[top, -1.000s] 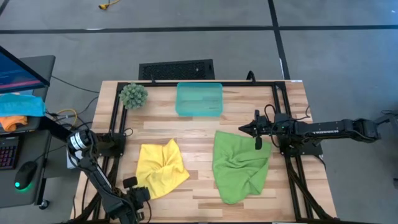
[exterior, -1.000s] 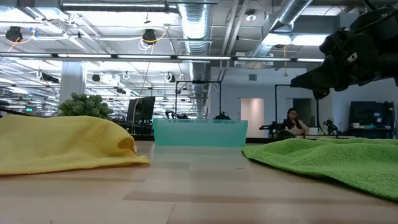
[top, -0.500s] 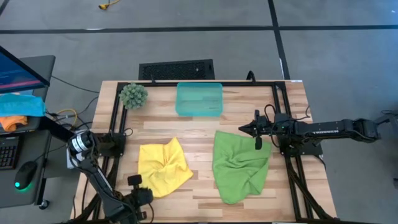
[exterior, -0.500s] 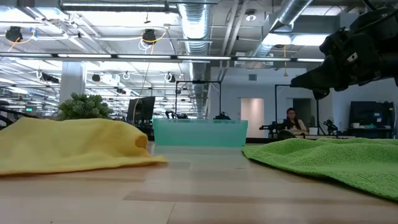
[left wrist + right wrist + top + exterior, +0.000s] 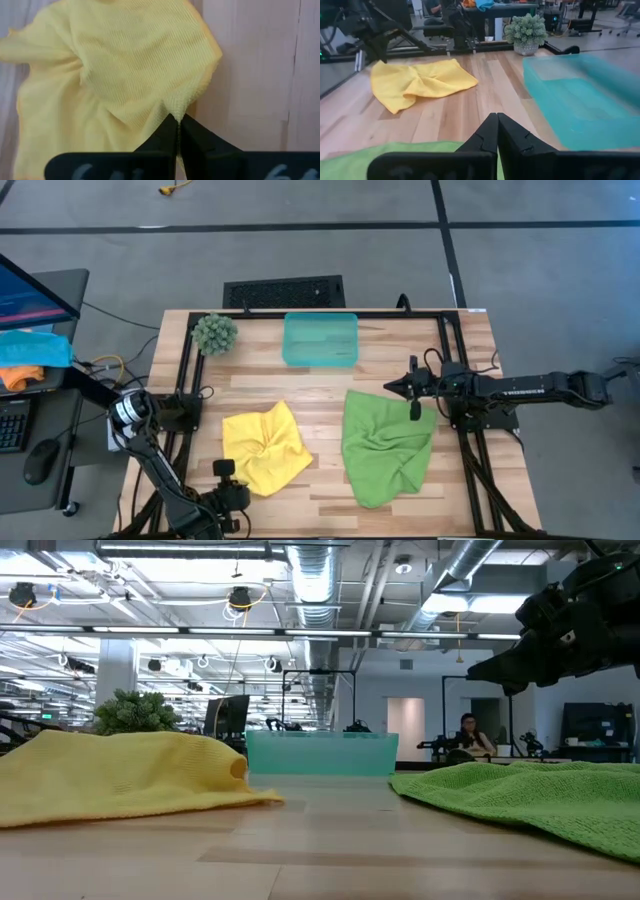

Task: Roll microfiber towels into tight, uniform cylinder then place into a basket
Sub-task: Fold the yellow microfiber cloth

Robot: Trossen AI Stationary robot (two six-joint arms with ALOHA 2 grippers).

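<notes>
Your left gripper (image 5: pixel 178 125) sat at the near edge of the table (image 5: pixel 320 385), its two dark fingers pressed together on a pinch of the yellow towel (image 5: pixel 262 448). In the left wrist view the cloth's edge was gathered into a small peak right at the fingertips, and the rest of the towel spread forward from them, wrinkled and bunched rather than flat. From above, the yellow towel lay just ahead of that gripper (image 5: pixel 222 470), with its near corner drawn toward it.

Your right gripper (image 5: pixel 392 388) hovered clear of the wood with its fingers together and nothing between them. The lime green towel (image 5: pixel 385 445) lay crumpled under and behind its tip, its top edge reaching up beneath the fingers; in the low view the gripper (image 5: pixel 480 668) hung above the green cloth (image 5: pixel 520 795) without touching it. The basket (image 5: pixel 320 339) stood a little beyond that gripper's tip and off to one side, at the far edge of the table, with nothing in it. The yellow towel was farther off, across the table from the right gripper's tip.

A small fuzzy green plant (image 5: pixel 214 332) stood beside the basket at the far corner. In the low view a person (image 5: pixel 468 735) sat well back in the room.
</notes>
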